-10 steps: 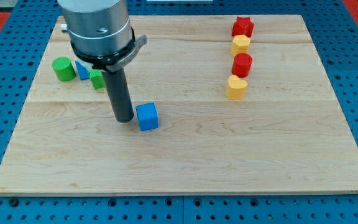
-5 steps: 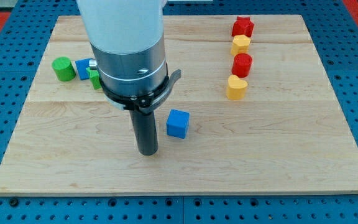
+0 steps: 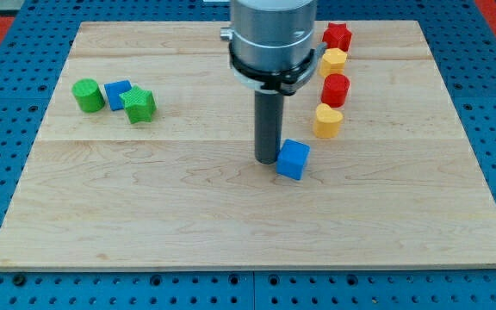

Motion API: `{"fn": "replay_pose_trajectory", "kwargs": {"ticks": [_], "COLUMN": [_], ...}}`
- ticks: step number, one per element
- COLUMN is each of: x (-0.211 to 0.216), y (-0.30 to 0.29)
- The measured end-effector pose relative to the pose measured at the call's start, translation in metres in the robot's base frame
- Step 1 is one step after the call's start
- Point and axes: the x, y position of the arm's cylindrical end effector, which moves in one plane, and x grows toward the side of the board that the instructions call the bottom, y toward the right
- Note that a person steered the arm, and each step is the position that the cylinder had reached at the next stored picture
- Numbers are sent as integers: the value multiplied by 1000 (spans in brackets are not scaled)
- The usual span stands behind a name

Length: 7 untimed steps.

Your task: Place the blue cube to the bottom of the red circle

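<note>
The blue cube [image 3: 294,159] sits on the wooden board [image 3: 145,215] a little right of centre. My tip [image 3: 269,158] touches the cube's left side. The red circle [image 3: 336,89] stands in a column at the upper right, above and to the right of the cube. A yellow heart-shaped block [image 3: 327,121] sits between the red circle and the cube, just above and right of the cube.
The right column also holds a red star-shaped block [image 3: 337,37] at the top and a yellow block [image 3: 333,61] below it. At the left stand a green cylinder [image 3: 86,95], a small blue block [image 3: 116,93] and a green star-shaped block [image 3: 139,105].
My tip has swept from the left of the board to right of centre. The blue cube has been pushed rightward, toward the column of red and yellow blocks.
</note>
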Motion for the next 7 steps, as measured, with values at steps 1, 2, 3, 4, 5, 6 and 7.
{"fn": "replay_pose_trajectory", "kwargs": {"ticks": [1, 2, 3, 4, 5, 6, 7], "x": [3, 53, 66, 38, 31, 44, 37], "y": [25, 13, 23, 34, 52, 59, 95]}}
